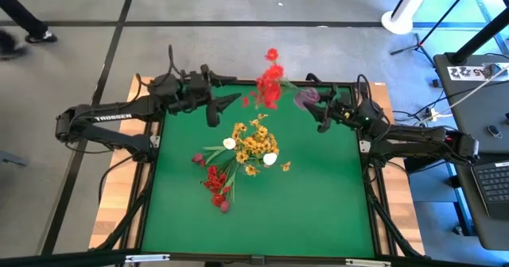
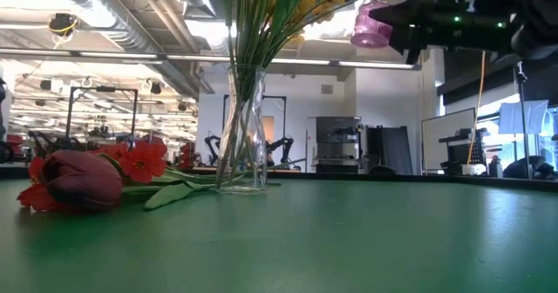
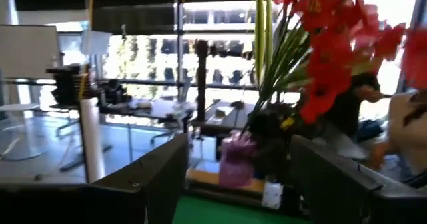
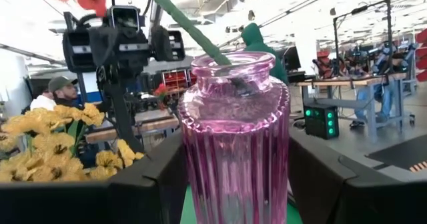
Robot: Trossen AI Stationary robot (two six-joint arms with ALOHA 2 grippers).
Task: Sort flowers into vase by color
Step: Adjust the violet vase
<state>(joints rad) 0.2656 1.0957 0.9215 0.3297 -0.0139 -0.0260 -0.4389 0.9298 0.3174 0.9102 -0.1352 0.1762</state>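
pink ribbed vase [image 4: 233, 137], red flowers [image 1: 270, 83], green table [image 1: 318, 187]

This is a robotics lab or open workshop hall: bare ceiling ducts [image 2: 105, 18] run overhead, further robot arms [image 2: 283, 149] stand on benches behind, a laptop [image 1: 495, 183] sits beside the green counter [image 1: 318, 203], and light stands [image 1: 409, 9] rest on concrete floor.

Two vases: one clear [image 2: 241, 127], one pink [image 4: 233, 137]. Two white buds [image 1: 229, 144]. One dark maroon bud [image 2: 80, 181] shows close up. Two robot arms [image 1: 111, 118].
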